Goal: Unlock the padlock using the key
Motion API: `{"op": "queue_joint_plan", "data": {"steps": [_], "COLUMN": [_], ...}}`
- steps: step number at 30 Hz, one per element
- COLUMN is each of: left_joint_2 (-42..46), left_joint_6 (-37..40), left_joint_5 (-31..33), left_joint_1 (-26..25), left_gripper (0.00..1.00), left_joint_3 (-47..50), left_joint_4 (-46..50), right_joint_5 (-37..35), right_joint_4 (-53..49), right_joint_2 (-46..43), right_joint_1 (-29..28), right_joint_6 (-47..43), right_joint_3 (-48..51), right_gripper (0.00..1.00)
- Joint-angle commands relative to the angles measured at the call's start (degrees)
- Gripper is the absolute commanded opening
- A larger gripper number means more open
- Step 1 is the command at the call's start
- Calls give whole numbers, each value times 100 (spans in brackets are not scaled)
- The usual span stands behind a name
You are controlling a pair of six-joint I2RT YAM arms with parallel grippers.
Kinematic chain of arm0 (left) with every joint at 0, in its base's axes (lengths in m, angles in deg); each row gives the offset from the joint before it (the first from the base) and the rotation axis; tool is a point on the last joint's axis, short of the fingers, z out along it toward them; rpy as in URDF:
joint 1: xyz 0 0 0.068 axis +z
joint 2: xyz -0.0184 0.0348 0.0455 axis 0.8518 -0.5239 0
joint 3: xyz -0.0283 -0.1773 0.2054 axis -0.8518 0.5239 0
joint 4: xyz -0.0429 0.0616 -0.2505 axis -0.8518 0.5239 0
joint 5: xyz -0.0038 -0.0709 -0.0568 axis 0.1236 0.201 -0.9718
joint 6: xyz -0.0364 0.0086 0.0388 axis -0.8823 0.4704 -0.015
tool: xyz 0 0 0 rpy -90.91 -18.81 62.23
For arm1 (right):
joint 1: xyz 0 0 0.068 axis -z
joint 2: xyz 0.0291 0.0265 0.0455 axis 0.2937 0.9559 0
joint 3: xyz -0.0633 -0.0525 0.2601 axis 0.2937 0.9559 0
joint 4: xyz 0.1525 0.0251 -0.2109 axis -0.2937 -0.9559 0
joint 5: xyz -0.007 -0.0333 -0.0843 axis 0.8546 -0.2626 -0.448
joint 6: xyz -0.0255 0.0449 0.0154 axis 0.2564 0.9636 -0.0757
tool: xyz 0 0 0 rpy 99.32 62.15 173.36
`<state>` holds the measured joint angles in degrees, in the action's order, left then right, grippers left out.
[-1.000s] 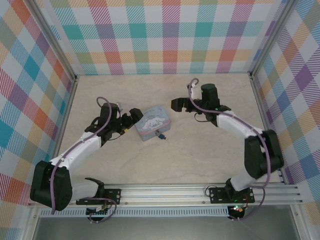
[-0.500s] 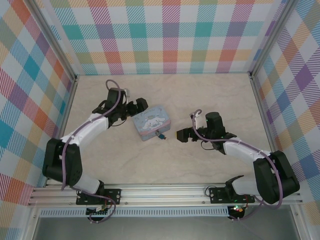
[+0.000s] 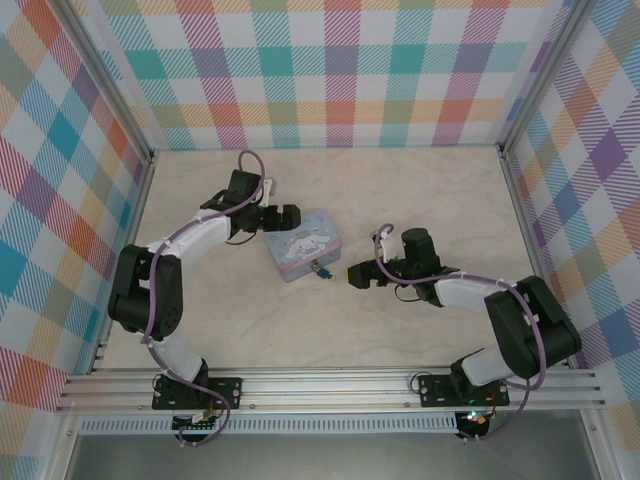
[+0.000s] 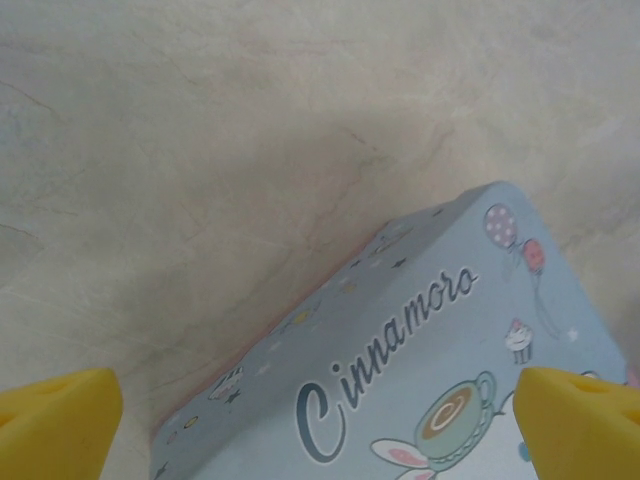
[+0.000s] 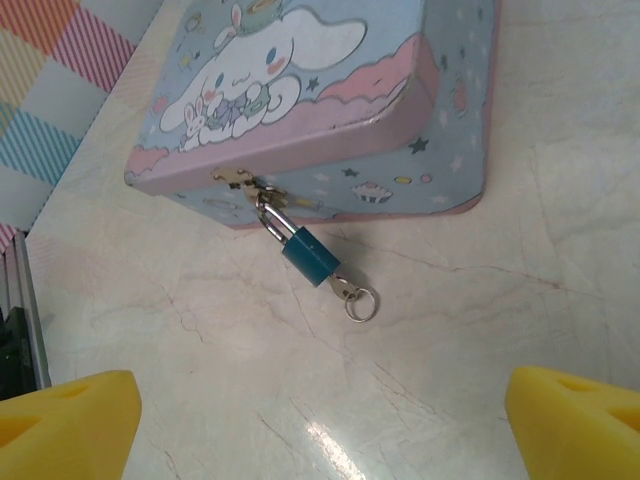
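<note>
Left gripper (image 3: 286,217): jaws wide apart, empty, just beside the far left edge of the tin (image 3: 303,243).
Padlock (image 5: 309,253): hooked to the clasp (image 5: 235,178) on the tin's near side, lying on the table (image 5: 480,330).
Key (image 5: 350,292): at the padlock's free end, in line with it, ring outward.
Right gripper (image 3: 352,275): spread wide, empty; the nearer arm, with the key just ahead.

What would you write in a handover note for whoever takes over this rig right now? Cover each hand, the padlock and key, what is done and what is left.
Left hand: open, empty, at the far left corner of the tin.
Right hand: open, empty, low over the table, just right of the padlock.
Padlock: hangs from the tin's front hasp, and the shackle looks closed.
Key: appears seated in the padlock's base, ring on the table.
Done: key looks inserted.
Left: grip the key, turn it, free the shackle. The left hand could steady the tin.
</note>
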<state>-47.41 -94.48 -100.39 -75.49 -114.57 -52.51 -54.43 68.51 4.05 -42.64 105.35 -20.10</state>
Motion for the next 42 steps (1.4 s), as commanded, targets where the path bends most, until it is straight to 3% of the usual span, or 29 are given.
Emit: {"op": "queue_joint_plan", "data": {"steps": [1, 11, 21, 42], "left_joint_2": [-103, -358, -353, -344], "left_joint_6": [300, 210, 10, -92], "left_joint_5": [-88, 1, 55, 185], "left_joint_1": [65, 64, 65, 65], "left_gripper": [100, 100, 100, 100], "left_joint_3": [-82, 146, 486, 562], "left_joint_4": [195, 147, -55, -55], "right_joint_5": [372, 358, -72, -303], "right_joint_4": [641, 1562, 1415, 892], "right_joint_2": [318, 1432, 2009, 2359], "right_joint_1": [-106, -367, -754, -1082], "right_joint_6": [52, -184, -947, -1255], "right_joint_3": [-69, -490, -821, -1111], "right_gripper": [91, 83, 70, 47]}}
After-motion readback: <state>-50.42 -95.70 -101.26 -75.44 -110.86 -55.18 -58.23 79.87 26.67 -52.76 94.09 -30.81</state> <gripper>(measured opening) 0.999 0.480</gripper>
